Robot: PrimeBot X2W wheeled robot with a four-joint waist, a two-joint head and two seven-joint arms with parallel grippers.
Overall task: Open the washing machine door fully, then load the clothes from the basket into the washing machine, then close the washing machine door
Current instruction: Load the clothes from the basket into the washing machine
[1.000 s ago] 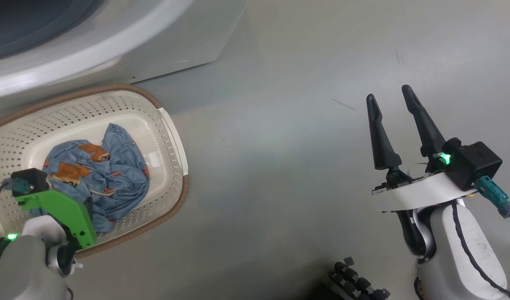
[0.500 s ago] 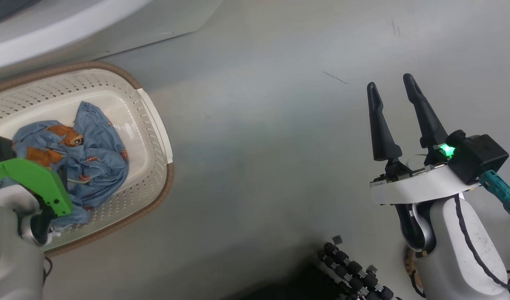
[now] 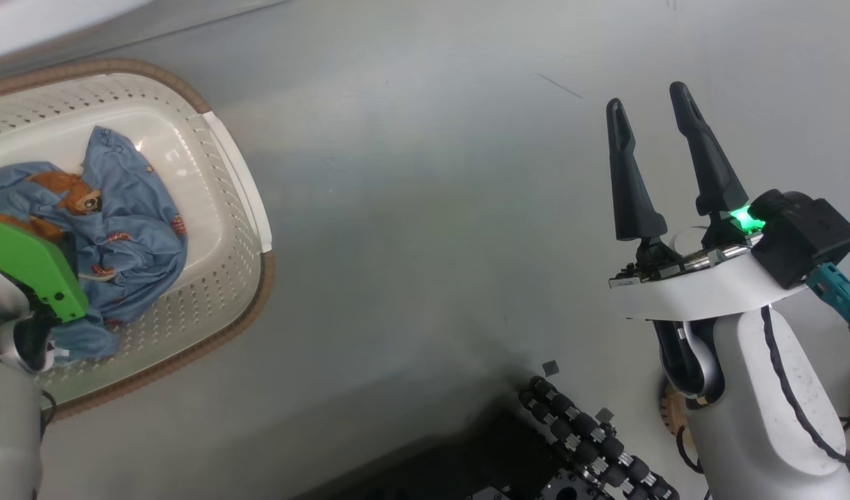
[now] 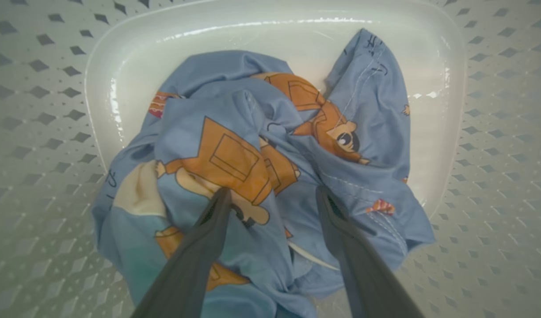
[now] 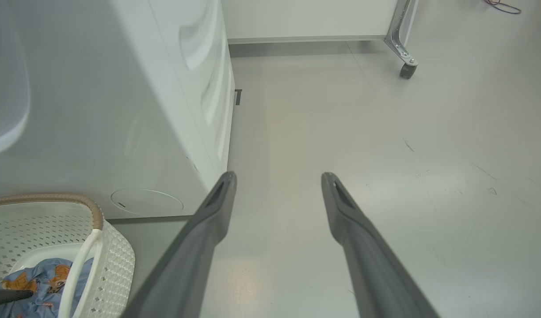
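Left gripper [image 4: 272,191] reaches into the basket [image 4: 40,110] of clothes [image 4: 253,101]
Its two fingers stand spread, tips above the crumpled blue fabric on the basket's bottom. The right gripper [image 3: 646,96], fingers likewise apart and holding nothing, hangs over the grey floor [image 3: 432,208] well away from the basket. The washing machine [image 5: 120,110] stands just beside the basket.

Soft, creased, matt cloth of light-blue garments printed with orange-brown cartoon figures [image 4: 270,145]. Cream-white perforated plastic basket [image 4: 54,110], glossy bottom, brown woven-look rim [image 3: 264,285]. Smooth, faintly shiny grey floor [image 3: 425,208]; smooth panel of white washing machine [image 5: 98,132].
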